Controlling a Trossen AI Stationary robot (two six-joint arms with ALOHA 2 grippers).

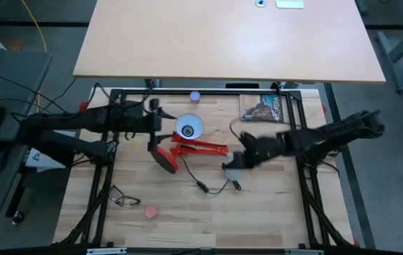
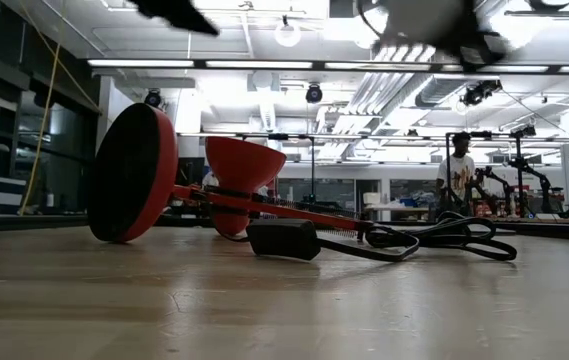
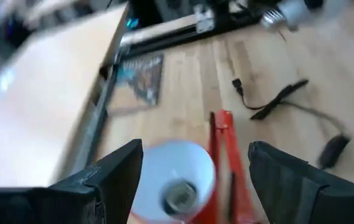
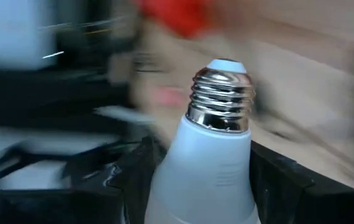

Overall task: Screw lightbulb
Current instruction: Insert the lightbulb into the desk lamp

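On the left of the light wooden desk (image 1: 258,212), the left gripper (image 1: 160,119) hangs just beside the white cone-shaped shade (image 1: 189,127) of the red desk lamp (image 1: 197,149), its dark fingers (image 3: 117,174) spread wide apart on either side of the shade's open mouth. The lamp lies on its side, round red base (image 1: 164,159) toward the near edge, black power cord (image 1: 212,185) trailing rightward. Right of the lamp, the right gripper (image 1: 235,164) is clamped on the frosted white pear-shaped lightbulb (image 4: 204,168), whose shiny metal screw base points outward past the fingers, above the desk and apart from the shade. A dark printed book (image 1: 263,108) lies behind that arm.
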